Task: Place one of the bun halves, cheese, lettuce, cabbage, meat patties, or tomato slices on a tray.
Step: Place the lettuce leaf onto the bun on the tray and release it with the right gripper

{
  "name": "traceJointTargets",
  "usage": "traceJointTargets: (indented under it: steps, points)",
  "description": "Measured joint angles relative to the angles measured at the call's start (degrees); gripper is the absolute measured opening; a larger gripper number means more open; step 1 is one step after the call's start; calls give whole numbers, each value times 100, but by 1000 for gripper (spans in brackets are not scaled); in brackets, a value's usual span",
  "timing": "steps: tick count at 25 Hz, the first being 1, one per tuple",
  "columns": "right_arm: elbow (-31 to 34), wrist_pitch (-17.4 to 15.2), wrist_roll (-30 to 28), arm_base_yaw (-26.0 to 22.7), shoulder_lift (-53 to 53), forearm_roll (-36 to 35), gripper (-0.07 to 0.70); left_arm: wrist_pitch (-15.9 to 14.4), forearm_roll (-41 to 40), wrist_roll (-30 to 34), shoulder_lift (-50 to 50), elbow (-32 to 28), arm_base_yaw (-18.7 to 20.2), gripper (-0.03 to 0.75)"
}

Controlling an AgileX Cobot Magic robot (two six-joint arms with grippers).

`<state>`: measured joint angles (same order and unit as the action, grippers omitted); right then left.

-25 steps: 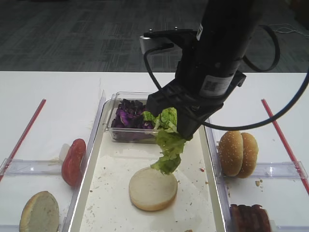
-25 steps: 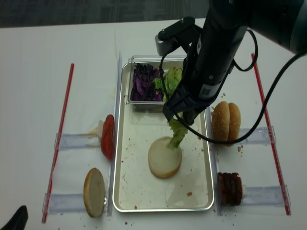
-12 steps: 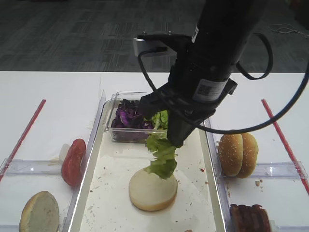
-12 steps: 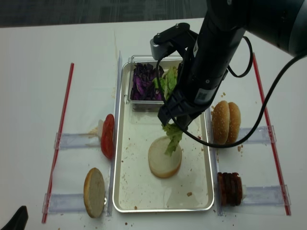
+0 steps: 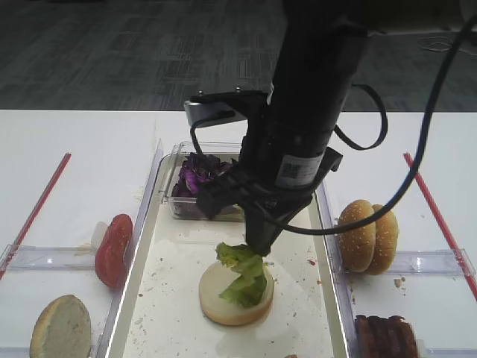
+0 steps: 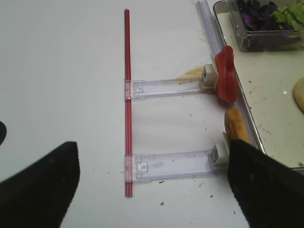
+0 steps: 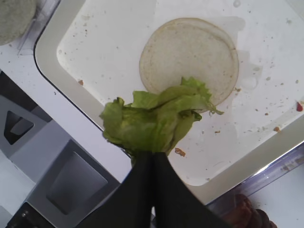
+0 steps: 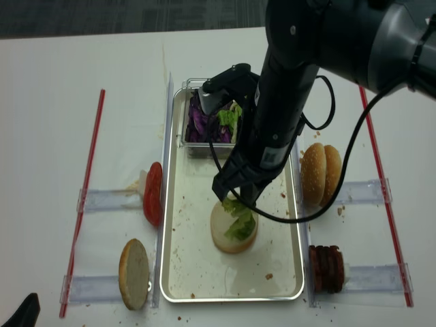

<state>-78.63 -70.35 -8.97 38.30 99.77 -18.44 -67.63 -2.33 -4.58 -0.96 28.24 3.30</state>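
My right gripper point(image 5: 257, 248) is shut on a frilly light green lettuce point(image 5: 242, 272) leaf, low over the cream-white tray point(image 5: 175, 298). The leaf hangs down over a bun half point(image 5: 220, 298) lying cut face up in the tray; its lower end is still above the bun. In the right wrist view the black fingers meet at the right gripper point(image 7: 153, 153), pinching the lettuce point(image 7: 152, 118) over the near edge of the bun half point(image 7: 190, 52). My left gripper point(image 6: 152, 190) hovers open over bare table left of the tray, holding nothing.
A clear box point(image 5: 179, 203) at the tray's far end holds purple cabbage point(image 5: 195, 179) and more lettuce. Tomato slices point(image 5: 112, 250) and a bun half point(image 5: 61, 328) stand left of the tray. Two bun halves point(image 5: 367, 236) and meat patties point(image 5: 385, 337) are on the right.
My right gripper has carried the lettuce down and toward the front of the tray, from beside the clear box to the bun half. The left gripper has not visibly moved.
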Motion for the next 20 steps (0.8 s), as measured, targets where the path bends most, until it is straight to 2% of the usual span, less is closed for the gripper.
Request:
traceJointTargets:
  steps: [11, 20]
  points:
    - [0, 45, -28, 0, 434, 170, 36, -3, 0, 0, 0, 0, 0, 616]
    - [0, 454, -214, 0, 978, 156, 36, -3, 0, 0, 0, 0, 0, 616]
